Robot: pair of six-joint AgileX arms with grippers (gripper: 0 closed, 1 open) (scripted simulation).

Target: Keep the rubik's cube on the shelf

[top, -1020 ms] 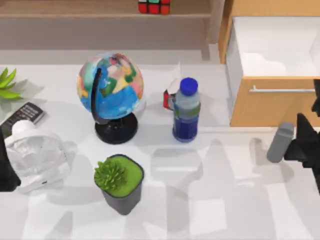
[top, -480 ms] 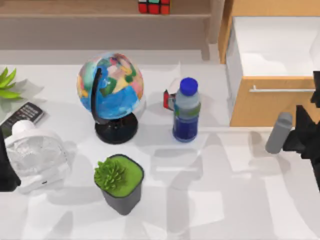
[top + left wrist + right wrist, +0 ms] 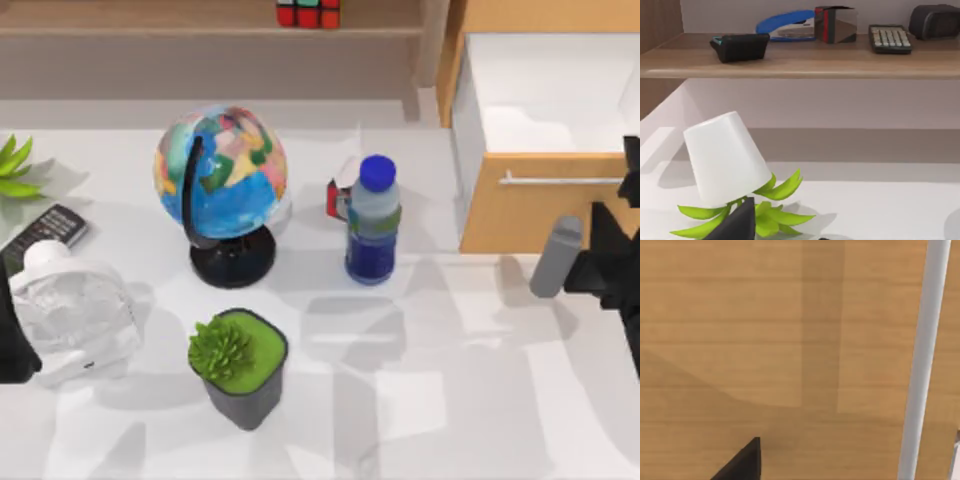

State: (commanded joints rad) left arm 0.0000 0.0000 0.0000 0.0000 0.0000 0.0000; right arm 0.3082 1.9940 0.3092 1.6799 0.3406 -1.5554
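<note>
The rubik's cube [image 3: 308, 13] already sits on the shelf [image 3: 150, 30], far up and to the left of the right gripper [image 3: 612, 268], which hangs beside the drawer [image 3: 520, 210]; I cannot tell its finger state

the rubik's cube [image 3: 308, 13] is cut off by the top edge; the small red box [image 3: 337, 199] is half hidden behind the bottle [image 3: 373, 222].

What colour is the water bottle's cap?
Blue; the bottle cap shows best in the top view.
</note>
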